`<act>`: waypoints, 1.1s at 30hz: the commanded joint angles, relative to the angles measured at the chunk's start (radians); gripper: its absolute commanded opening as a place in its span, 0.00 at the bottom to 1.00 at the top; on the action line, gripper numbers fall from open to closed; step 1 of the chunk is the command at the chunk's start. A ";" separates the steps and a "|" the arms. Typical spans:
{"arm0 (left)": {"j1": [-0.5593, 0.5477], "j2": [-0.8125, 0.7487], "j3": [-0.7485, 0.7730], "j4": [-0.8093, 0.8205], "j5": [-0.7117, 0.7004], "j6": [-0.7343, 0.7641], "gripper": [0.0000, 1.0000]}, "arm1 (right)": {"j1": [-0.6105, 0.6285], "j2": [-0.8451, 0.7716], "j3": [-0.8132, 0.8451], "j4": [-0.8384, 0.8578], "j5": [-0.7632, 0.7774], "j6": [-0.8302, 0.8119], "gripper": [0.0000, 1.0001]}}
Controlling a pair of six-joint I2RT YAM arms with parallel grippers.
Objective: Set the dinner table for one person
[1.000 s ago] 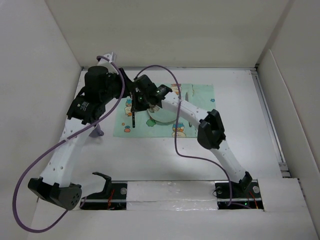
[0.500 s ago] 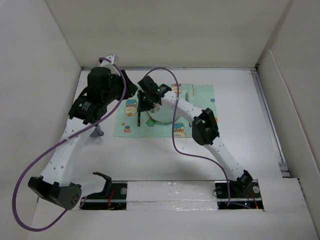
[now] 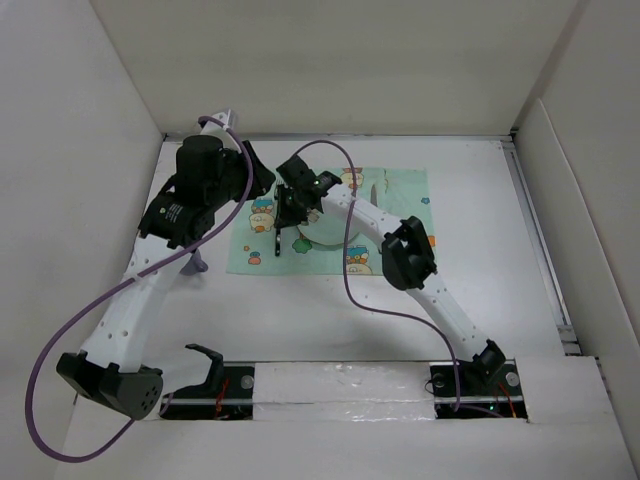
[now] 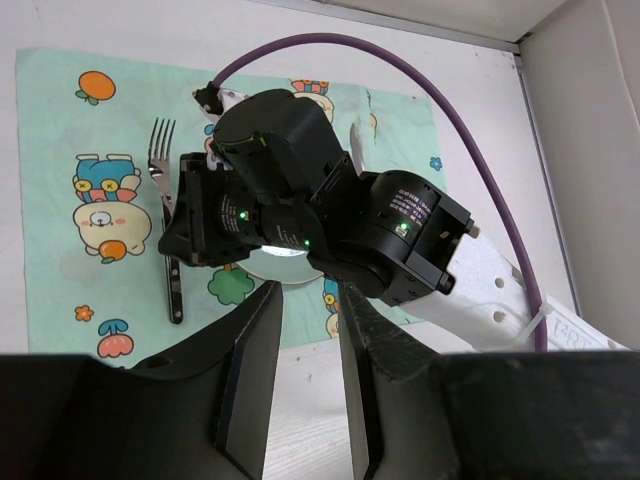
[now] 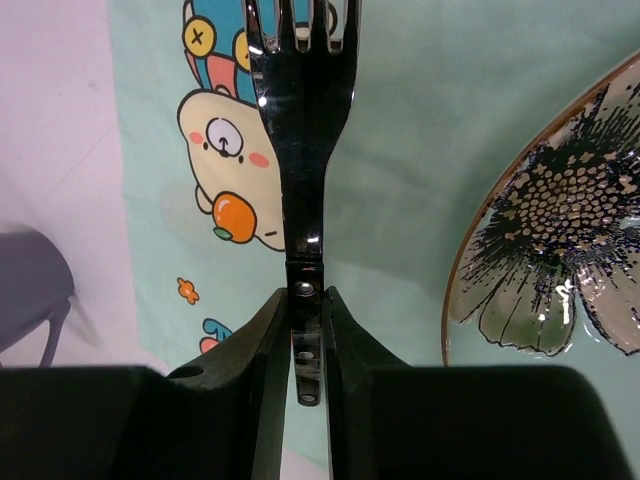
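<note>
A black-handled fork [image 5: 302, 150] points away from me over the mint-green cartoon placemat [image 5: 400, 150], just left of the flower-patterned plate [image 5: 560, 230]. My right gripper [image 5: 303, 300] is shut on the fork's handle. Seen from above, the fork [image 3: 273, 235] and right gripper [image 3: 290, 205] are at the placemat's [image 3: 400, 215] left part on the white dinner table [image 3: 470, 290]. My left gripper [image 4: 308, 290] hovers above, its jaws apart with nothing between them. It looks down on the fork [image 4: 165, 190] and the right wrist. I cannot tell whether the fork touches the mat.
A small grey-purple object [image 3: 197, 262] stands on the table left of the placemat. A knife lies on the mat to the right of the plate [image 3: 325, 232]. White walls border the table. Purple cables arc over both arms.
The right gripper with the fork has edged slightly right toward the plate, and the right elbow has swung left. The left arm has barely moved.
</note>
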 commanded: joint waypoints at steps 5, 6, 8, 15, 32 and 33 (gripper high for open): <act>0.003 -0.029 -0.013 0.043 -0.002 0.010 0.26 | 0.002 0.009 -0.005 0.068 -0.021 0.024 0.33; 0.003 -0.030 -0.013 0.045 -0.002 0.010 0.26 | 0.002 -0.006 -0.015 0.075 -0.024 0.021 0.36; 0.003 -0.033 -0.012 0.043 -0.002 0.009 0.28 | 0.002 -0.036 -0.041 0.110 -0.019 0.019 0.43; 0.003 -0.014 0.144 0.008 0.022 0.004 0.29 | 0.026 -0.258 -0.243 0.301 -0.028 -0.033 0.40; 0.003 -0.150 0.169 0.016 0.004 -0.132 0.26 | 0.261 -0.206 -0.260 0.593 -0.245 -0.303 0.65; 0.003 -0.164 0.163 0.009 -0.014 -0.139 0.28 | 0.270 -0.192 -0.222 0.585 -0.234 -0.327 0.68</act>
